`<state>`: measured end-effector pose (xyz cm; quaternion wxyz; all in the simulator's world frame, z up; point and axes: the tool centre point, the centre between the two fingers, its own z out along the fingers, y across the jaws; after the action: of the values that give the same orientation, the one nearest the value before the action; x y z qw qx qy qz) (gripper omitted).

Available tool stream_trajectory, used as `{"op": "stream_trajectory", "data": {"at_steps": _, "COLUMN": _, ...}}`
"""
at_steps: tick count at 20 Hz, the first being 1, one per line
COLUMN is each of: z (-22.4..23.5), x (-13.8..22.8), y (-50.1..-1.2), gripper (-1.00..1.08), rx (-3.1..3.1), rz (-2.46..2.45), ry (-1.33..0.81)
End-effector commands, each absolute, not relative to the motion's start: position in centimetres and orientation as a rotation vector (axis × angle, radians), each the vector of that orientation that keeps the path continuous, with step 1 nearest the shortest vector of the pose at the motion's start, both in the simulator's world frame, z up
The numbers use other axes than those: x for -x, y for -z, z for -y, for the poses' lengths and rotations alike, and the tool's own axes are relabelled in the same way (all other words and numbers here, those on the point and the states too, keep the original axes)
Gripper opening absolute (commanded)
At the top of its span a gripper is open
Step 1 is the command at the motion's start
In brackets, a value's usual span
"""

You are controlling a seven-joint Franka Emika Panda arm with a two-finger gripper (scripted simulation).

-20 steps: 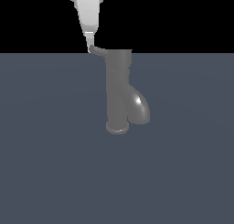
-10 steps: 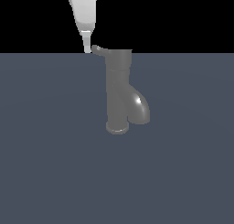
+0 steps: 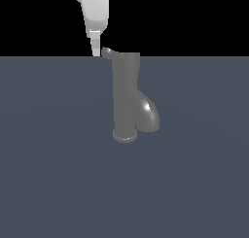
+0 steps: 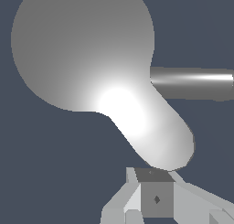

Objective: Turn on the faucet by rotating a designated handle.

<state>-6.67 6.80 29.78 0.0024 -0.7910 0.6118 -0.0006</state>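
The grey faucet (image 3: 126, 93) stands upright on its round base flange, with the thick glossy spout (image 3: 149, 114) curving toward the exterior view's right. The short handle (image 3: 107, 52) projects from the top cap toward the exterior view's left. My white gripper (image 3: 96, 50) hangs from above with its tip just beside the handle's end, fingers together and holding nothing. In the wrist view the round cap (image 4: 82, 49) fills the upper left of the frame. The handle (image 4: 153, 131) reaches toward my gripper (image 4: 153, 173), and the spout (image 4: 194, 83) sticks out sideways.
The faucet stands on a flat dark blue-grey surface (image 3: 58, 174) that runs across the whole exterior view. Nothing else shows on it.
The gripper shifted a little toward the exterior view's left, then back right beside the handle's end. The handle looks shorter than a second ago, as if turned slightly.
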Motion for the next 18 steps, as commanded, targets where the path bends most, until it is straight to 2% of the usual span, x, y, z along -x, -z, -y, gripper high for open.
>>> {"op": "stream_trajectory", "data": {"at_steps": 1, "z": -4.4, "x": 7.3, "y": -29.8, "gripper": -1.0, "rx": 2.453, "rz": -1.961, "ry": 0.001}}
{"op": "stream_trajectory", "data": {"at_steps": 6, "z": -3.4, "x": 8.6, "y": -29.8, "gripper": -1.0, "rx": 2.453, "rz": -1.963, "ry": 0.0}}
{"op": "stream_trajectory", "data": {"at_steps": 7, "z": -5.4, "x": 8.4, "y": -29.8, "gripper": -1.0, "rx": 2.485, "rz": -1.92, "ry": 0.0}}
{"op": "stream_trajectory", "data": {"at_steps": 18, "z": 2.2, "x": 8.8, "y": -29.8, "gripper": -1.0, "rx": 2.457, "rz": -1.957, "ry": 0.0}}
